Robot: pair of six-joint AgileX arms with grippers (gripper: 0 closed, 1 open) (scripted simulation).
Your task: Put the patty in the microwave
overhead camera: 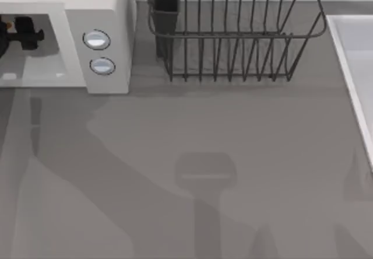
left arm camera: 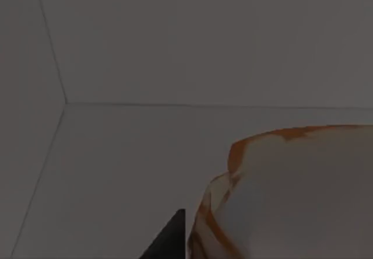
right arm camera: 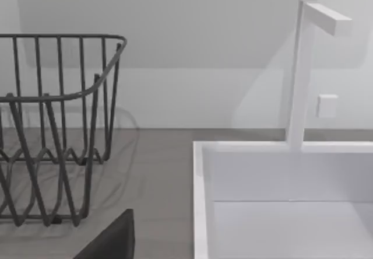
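Left gripper (overhead camera: 20, 32) was reaching into the microwave (overhead camera: 111, 14) cavity at the counter's far left, dark fingers just visible against the grey interior w/ a speck of orange at the frame edge. From the left wrist view the patty (left arm camera: 291, 195) sat right up against the camera, cream w/ orange streaks, above the cavity's pale floor and near its back corner; one dark fingertip (left arm camera: 169, 241) showed beside it. I judged the gripper closed on the patty, carried inside so it could be set down clear of the door opening (release not yet made, as far as I could tell). Whether the patty touched the cavity floor, couldn't tell.

Right arm sat parked toward the right side; a dark bit of the right gripper (right arm camera: 111, 238) showed in its own wrist view, fingers' state couldn't be told.

Surface: plain grey counter (overhead camera: 233, 154), matte, crossed by soft arm shadows. Black wire dish rack (overhead camera: 233, 37) stood at the back, just right of the microwave, w/ a dark cup-like holder at its left end. White sink (right arm camera: 262, 177) at the right edge, w/ a white tap (right arm camera: 303, 66) rising behind it. Pale wall beyond.
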